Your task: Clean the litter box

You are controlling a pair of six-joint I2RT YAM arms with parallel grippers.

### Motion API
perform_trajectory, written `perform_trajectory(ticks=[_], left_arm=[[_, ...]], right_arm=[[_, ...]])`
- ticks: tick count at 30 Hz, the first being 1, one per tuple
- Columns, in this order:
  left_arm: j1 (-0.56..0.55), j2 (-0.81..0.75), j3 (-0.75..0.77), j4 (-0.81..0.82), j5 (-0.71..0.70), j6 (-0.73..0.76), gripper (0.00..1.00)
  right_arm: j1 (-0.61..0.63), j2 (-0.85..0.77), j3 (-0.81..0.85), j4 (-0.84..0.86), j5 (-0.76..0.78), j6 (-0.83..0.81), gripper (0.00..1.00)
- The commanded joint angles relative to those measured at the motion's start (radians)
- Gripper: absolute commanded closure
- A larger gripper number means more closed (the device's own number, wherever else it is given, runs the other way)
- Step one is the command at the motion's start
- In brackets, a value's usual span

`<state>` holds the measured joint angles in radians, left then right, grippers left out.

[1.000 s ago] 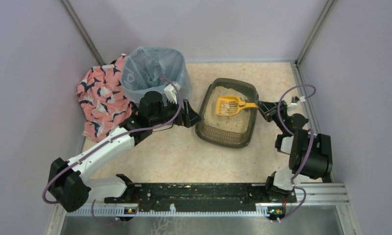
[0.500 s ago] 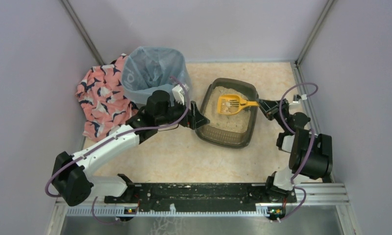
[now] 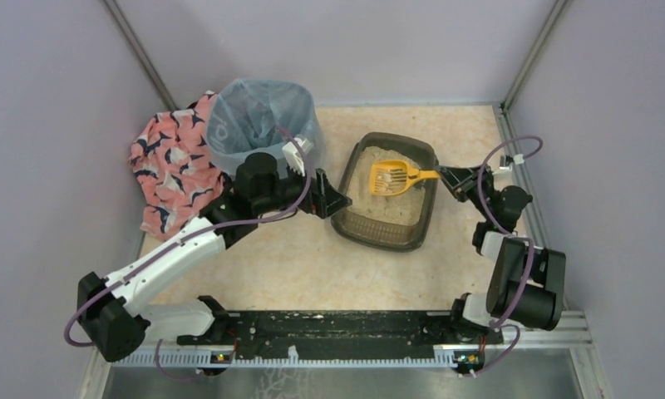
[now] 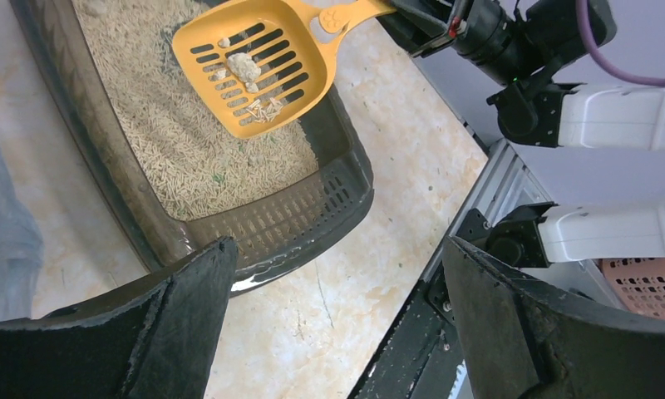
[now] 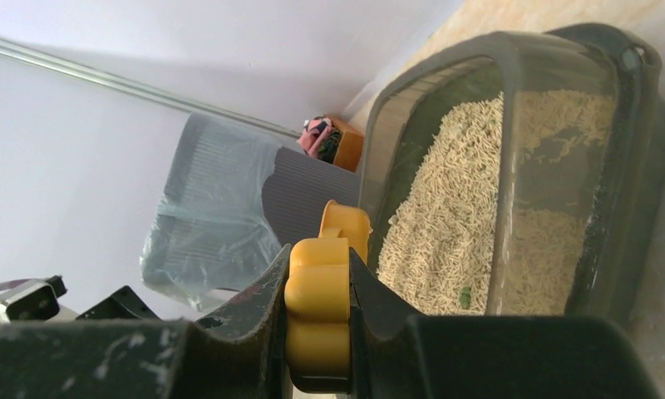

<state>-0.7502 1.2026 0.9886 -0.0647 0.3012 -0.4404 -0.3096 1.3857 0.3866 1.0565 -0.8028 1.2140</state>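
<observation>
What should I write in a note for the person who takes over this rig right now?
Right pincer: shut on the handle of the yellow scoop.
Left pincer: open, empty, by the litter box left rim.
The scoop is over the litter, a pale clump in it. The bin stands left of the box.
Done: one clump sifted out.
Left: carry it to the bin, tip it.

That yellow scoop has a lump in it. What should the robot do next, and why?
Probably carry the scoop level toward the bag-lined bin: the right gripper grips its handle, a clump sits in it above the litter box.
</observation>
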Motion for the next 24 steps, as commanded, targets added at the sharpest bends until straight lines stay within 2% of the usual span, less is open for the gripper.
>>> perform_trajectory(ticks=[1, 4, 6, 9, 11, 14, 16, 20, 24], left_arm=[[-0.001, -0.105, -0.002, -0.002, -0.032, 0.021, 0.01], [-0.001, -0.15, -0.011, -0.012, -0.069, 0.04, 0.01], [-0.001, -0.167, -0.012, -0.013, -0.09, 0.054, 0.01], [-0.001, -0.183, -0.012, -0.04, -0.111, 0.061, 0.01], [-0.001, -0.2, -0.024, -0.034, -0.132, 0.062, 0.01], [0.0, -0.221, -0.027, -0.039, -0.173, 0.069, 0.01], [-0.001, -0.239, -0.034, -0.033, -0.199, 0.071, 0.01], [0.0, -0.274, -0.044, -0.033, -0.239, 0.077, 0.01], [0.025, -0.314, -0.071, -0.023, -0.292, 0.069, 0.01]], right_arm=[[-0.018, -0.078, 0.032, 0.034, -0.008, -0.004, 1.0], [0.057, -0.083, 0.12, -0.212, -0.027, -0.188, 1.0], [0.023, -0.121, 0.072, -0.131, 0.023, -0.129, 1.0], [0.029, -0.12, 0.11, -0.226, 0.006, -0.183, 1.0], [0.014, -0.118, 0.073, -0.15, 0.034, -0.13, 1.0], [0.016, -0.097, 0.101, -0.223, 0.011, -0.169, 1.0], [0.003, -0.088, 0.073, -0.149, 0.023, -0.12, 1.0], [-0.039, -0.08, 0.072, -0.129, 0.023, -0.083, 1.0], [-0.03, -0.069, 0.064, 0.098, 0.007, 0.113, 1.0]])
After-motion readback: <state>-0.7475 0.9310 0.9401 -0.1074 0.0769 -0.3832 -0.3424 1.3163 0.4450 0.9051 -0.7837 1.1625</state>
